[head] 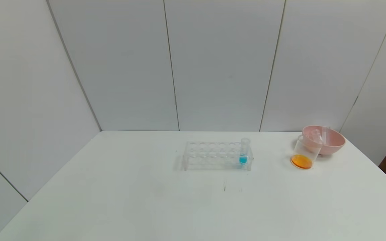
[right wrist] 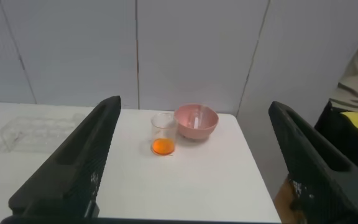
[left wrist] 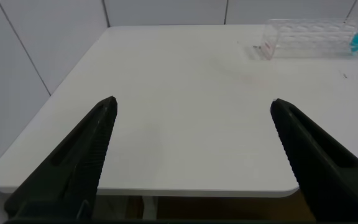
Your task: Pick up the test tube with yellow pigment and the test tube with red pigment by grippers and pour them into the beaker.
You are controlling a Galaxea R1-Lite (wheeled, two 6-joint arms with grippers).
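Note:
The beaker (head: 305, 152) stands at the right of the table with orange liquid (head: 302, 161) in its bottom; it also shows in the right wrist view (right wrist: 163, 134). The test tube with yellow pigment and the test tube with red pigment are out of view. My left gripper (left wrist: 194, 102) is open with nothing between its fingers, above table height, short of the table's near edge. My right gripper (right wrist: 194, 102) is open and empty, well back from the beaker. Neither gripper shows in the head view.
A clear rack (head: 213, 155) sits mid-table with a blue-tipped tube (head: 244, 152) in its right end. A pink bowl (head: 338, 142) touches the beaker's far right side, with clear tubes (head: 317, 134) lying in it. White walls close off the back and sides.

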